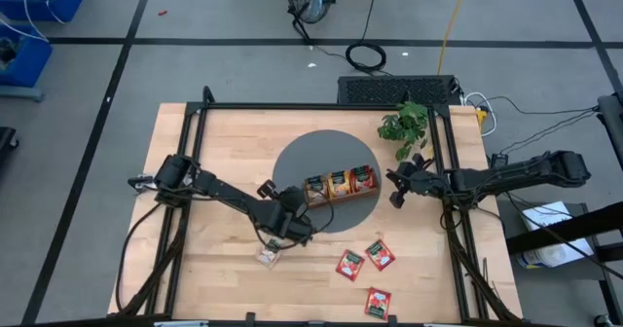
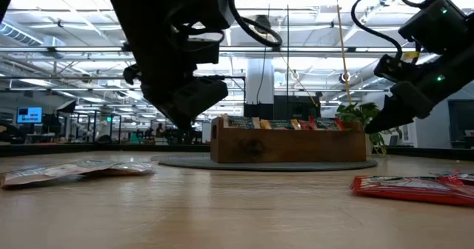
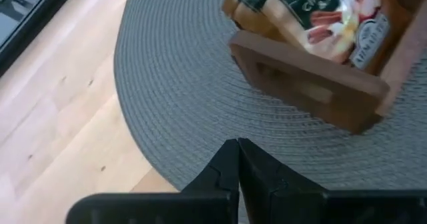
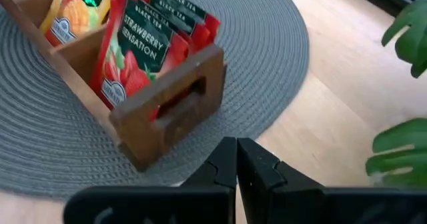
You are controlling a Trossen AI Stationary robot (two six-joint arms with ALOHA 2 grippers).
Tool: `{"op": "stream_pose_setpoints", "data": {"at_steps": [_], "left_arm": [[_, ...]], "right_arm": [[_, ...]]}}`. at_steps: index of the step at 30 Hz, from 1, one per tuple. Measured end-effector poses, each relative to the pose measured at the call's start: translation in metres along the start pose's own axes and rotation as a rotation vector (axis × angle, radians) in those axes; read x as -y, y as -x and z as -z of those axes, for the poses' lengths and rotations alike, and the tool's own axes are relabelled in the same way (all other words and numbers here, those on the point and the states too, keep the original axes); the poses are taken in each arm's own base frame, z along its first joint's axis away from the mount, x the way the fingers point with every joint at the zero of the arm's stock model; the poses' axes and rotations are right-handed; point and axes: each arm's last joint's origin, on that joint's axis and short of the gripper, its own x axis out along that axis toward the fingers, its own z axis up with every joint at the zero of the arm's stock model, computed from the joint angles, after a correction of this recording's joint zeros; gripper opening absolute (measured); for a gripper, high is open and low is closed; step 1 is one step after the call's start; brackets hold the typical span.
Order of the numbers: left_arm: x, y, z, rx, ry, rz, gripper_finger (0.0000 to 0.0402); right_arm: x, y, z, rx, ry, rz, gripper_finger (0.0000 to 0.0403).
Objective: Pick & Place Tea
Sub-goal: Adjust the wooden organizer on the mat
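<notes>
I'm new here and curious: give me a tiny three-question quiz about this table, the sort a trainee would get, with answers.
1. True or false: the long brown wooden three-compartment tray sits on a round grey woven mat.
2. How many red tea sachets lie loose on the light wooden table?
3. Which gripper is nearer the pale tan tea sachet: A left, B right?

Key:
1. True.
2. Three.
3. A: the left gripper is nearer, fingers together with nothing between them; the right gripper waits beside the tray's red end.

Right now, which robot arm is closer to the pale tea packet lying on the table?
The left. Its gripper hangs by the tray's left end, empty and shut. The right gripper waits past the tray's far end.
</notes>
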Motion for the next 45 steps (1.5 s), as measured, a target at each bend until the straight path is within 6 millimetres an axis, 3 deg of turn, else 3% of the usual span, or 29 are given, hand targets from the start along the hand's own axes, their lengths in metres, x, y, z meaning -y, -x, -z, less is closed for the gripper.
{"op": "stream_pose_setpoints", "data": {"at_steps": [9,18,25,32,37,45], "left_arm": [[0.007,-0.003,-0.008,0.042,-0.021,0.069,0.0015],[0.01,-0.004,-0.012,0.061,-0.043,0.11,0.0009],[0.01,-0.021,-0.009,0.08,-0.067,0.149,0.0005],[0.003,-0.034,-0.011,0.072,-0.057,0.121,0.0019],[0.001,-0.036,-0.012,0.068,-0.075,0.11,0.0004],[-0.004,-0.037,-0.01,0.075,-0.122,0.045,0.0022]], "right_arm": [[-0.003,-0.004,0.005,0.066,-0.03,-0.123,0.0],[-0.004,-0.006,0.007,0.056,-0.022,-0.107,0.0],[-0.01,-0.012,0.009,0.01,0.025,-0.213,0.0],[-0.018,-0.021,0.012,-0.002,0.093,-0.267,0.0],[-0.022,-0.027,0.014,-0.013,0.112,-0.292,0.0],[-0.025,-0.029,0.015,-0.019,0.113,-0.347,0.0]]}}
